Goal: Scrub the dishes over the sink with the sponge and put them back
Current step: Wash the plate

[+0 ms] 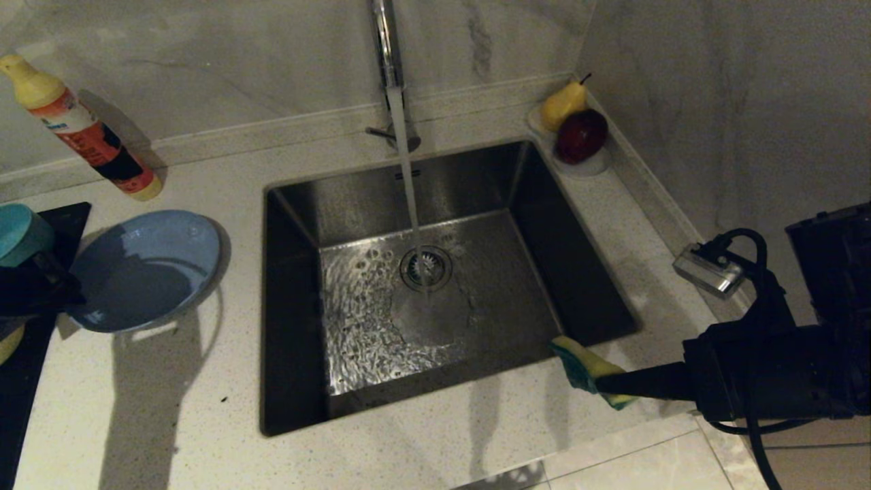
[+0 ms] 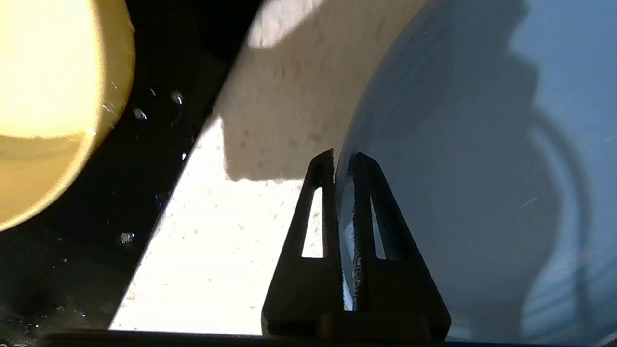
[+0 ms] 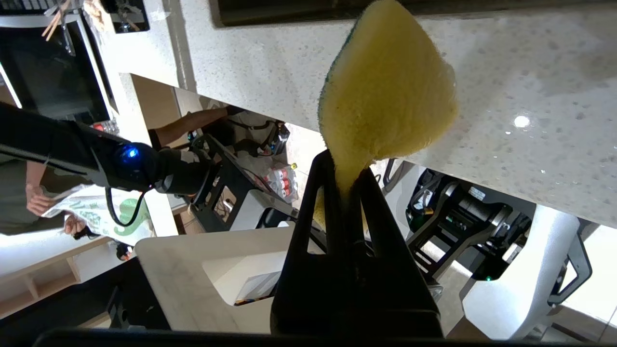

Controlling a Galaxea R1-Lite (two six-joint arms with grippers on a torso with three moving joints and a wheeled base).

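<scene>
Pinching the plate rim, sponge ready

My left gripper (image 2: 343, 166) is clamped on the near rim of the light-blue plate (image 1: 146, 269), left of the sink (image 1: 476, 286); my right gripper (image 3: 344, 185) grips the sponge (image 3: 385, 96) at the sink's front right corner. I should lift the plate level, keeping the thin rim seated deep

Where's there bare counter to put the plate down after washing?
Bare counter runs along the sink's front edge and from the light-blue plate toward the front. The back right corner is crowded by the fruit dish; the sponge hangs over the sink's front right corner.
</scene>
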